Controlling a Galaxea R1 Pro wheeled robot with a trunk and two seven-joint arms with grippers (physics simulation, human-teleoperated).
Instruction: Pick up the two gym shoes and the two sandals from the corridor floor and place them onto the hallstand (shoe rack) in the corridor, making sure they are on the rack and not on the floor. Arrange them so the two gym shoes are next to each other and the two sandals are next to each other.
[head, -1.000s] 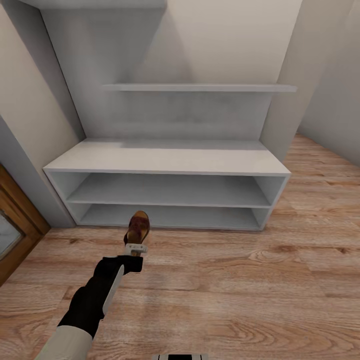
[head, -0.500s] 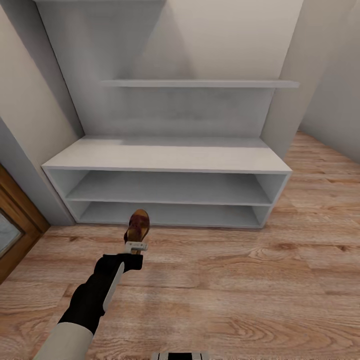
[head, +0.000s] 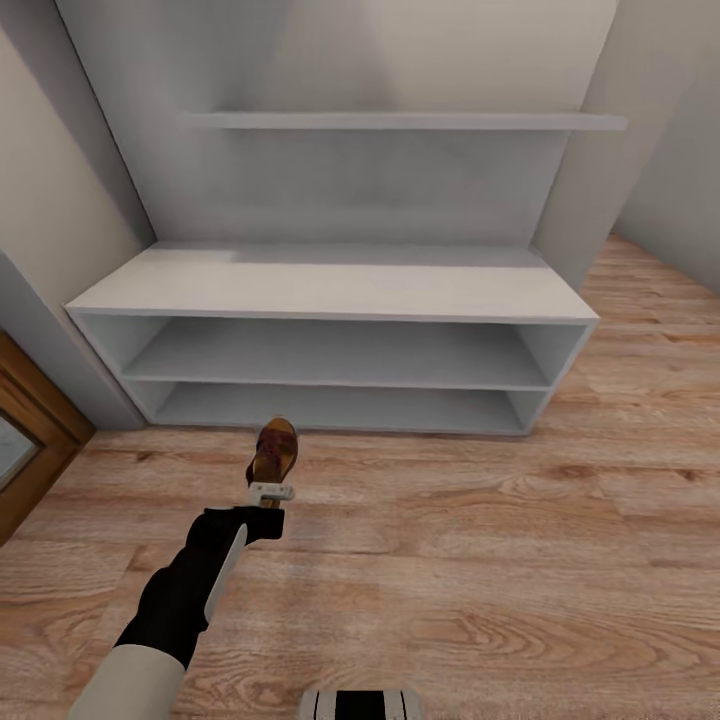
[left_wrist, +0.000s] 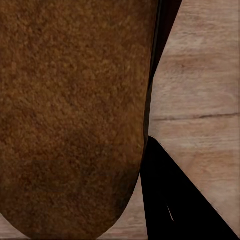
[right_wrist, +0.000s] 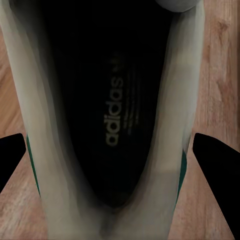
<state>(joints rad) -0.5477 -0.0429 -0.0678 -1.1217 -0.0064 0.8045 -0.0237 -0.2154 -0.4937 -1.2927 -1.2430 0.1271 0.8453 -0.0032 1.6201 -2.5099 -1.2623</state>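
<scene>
The left end effector (head: 272, 492) is clenched on the heel end of a brown sandal (head: 275, 452), which it holds out ahead of the arm, toe pointing toward the shoe rack (head: 330, 290). In the head view the sandal hangs above the wood floor (head: 500, 560), short of the rack's near edge and toward its left half. In the left wrist view the sandal's suede-like footbed (left_wrist: 70, 115) sits very close to the lens, with floor planks behind it.

The right wrist view looks straight into a white sneaker (right_wrist: 112, 120) with a dark insole and a sliver of green at each side; the right end effector (right_wrist: 112, 150) has a dark finger (right_wrist: 215, 160) on either side of the shoe, so it appears to be grasping the sneaker, though actual contact cannot be confirmed. The sneaker is above the floor, but its position relative to the rack cannot be told.

The step in hand seems to be bringing the sandal to the rack. To do it well, the arm should lift enough to clear the edge of whichever level is chosen, keep the sole flat, set the sandal well in from the edge, and leave room just beside it for its partner.

No shoes are seen on the rack's flat top, its two open lower levels or the upper shelf (head: 400, 121).
</scene>
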